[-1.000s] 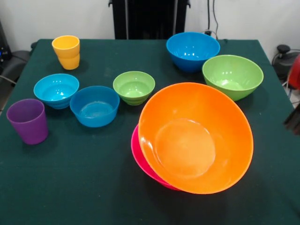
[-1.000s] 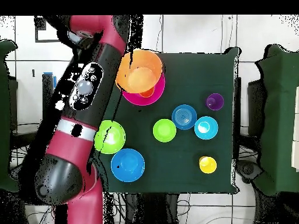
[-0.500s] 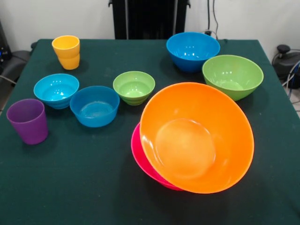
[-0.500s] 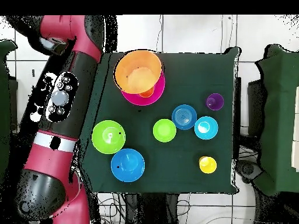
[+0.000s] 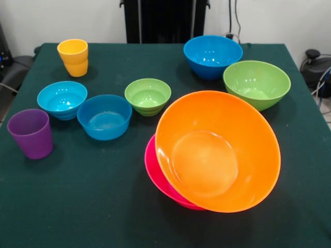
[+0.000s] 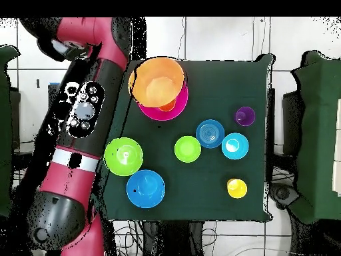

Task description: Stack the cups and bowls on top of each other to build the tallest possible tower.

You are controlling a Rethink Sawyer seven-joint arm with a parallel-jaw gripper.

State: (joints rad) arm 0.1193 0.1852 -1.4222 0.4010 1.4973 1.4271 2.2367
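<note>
A large orange bowl [image 5: 217,151] leans tilted on a large pink bowl [image 5: 153,170], whose rim shows at its lower left; together they form the tower [image 6: 160,90]. In the overhead view an orange piece [image 6: 166,105] peeks out beneath the orange bowl. Loose on the cloth are a yellow cup [image 5: 73,57], a purple cup [image 5: 30,133], a small cyan bowl [image 5: 62,99], a small blue bowl [image 5: 104,116], a small green bowl [image 5: 148,96], a medium blue bowl [image 5: 212,56] and a medium green bowl [image 5: 256,84]. The gripper is out of the front view.
The red arm [image 6: 80,120] stretches along the table's left side in the overhead view, off the dark green cloth [image 5: 93,191]. Its upper links reach past the corner beside the tower. Dark chairs stand at both sides of the table.
The arm has swung off the table's edge to the side, uncovering the medium green bowl in the overhead view. The orange bowl has settled slightly sideways on the pink bowl.
</note>
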